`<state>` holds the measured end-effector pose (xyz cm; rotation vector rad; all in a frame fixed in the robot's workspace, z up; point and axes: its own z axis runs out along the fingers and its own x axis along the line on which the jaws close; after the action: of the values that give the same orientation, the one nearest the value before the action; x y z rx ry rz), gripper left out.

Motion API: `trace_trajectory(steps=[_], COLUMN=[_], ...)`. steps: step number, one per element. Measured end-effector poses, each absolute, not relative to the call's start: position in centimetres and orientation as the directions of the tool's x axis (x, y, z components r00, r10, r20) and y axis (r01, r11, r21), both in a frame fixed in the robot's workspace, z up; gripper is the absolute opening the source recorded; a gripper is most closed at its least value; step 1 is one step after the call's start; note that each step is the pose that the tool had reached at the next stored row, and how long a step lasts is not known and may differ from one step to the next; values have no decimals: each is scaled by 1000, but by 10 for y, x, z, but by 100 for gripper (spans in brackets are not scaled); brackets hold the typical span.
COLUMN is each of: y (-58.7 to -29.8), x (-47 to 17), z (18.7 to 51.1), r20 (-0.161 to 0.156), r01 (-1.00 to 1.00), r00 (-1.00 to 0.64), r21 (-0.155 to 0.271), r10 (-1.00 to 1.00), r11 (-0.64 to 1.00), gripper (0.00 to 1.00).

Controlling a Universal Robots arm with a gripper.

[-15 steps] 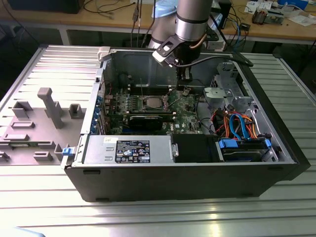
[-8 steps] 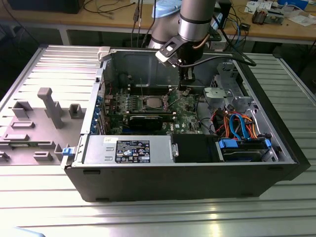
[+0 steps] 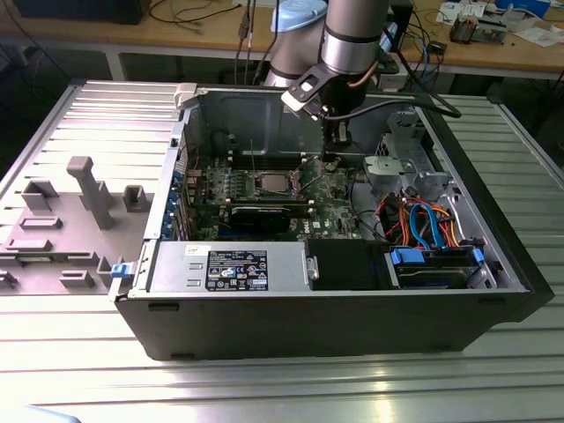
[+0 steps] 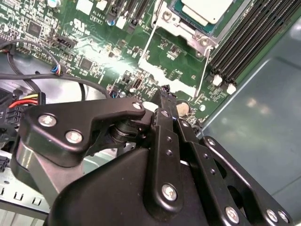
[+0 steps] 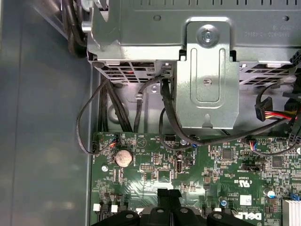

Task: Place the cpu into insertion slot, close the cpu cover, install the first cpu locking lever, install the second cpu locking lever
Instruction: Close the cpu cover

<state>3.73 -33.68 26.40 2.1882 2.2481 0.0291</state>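
Note:
The insertion slot [image 3: 271, 182] sits mid-board in the exterior view, with the silvery cpu [image 4: 207, 8] lying in it. The cpu cover [image 4: 175, 24], a silvery frame, lies around the chip. Two thin wire locking levers [image 4: 145, 47] [image 4: 205, 75] slant away from the socket's sides and look unlatched. My gripper [image 3: 332, 152] hangs low over the green board toward the exterior view's right of the socket, apart from it. The dark fingertips [image 5: 169, 194] are pressed together, shut, with nothing visible between them. In the second wrist view my gripper [image 4: 162, 90] points at the board next to a coin cell.
A grey drive cage [image 5: 207, 70] with black cables stands just past the gripper. A coin battery [image 5: 123, 157], long black memory slots [image 4: 244, 42], the power supply [image 3: 231, 267] and a blue-clipped drive bay [image 3: 432, 264] surround the board. The case wall [image 4: 263, 117] is close.

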Motion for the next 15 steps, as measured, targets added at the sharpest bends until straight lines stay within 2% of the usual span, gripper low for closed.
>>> trace_trajectory(steps=[15], y=[-337], x=[43], z=[252], r20=[10], r01=[1000], r00=[-27], r21=[16], r10=[1000], r11=[27], gripper=[11])
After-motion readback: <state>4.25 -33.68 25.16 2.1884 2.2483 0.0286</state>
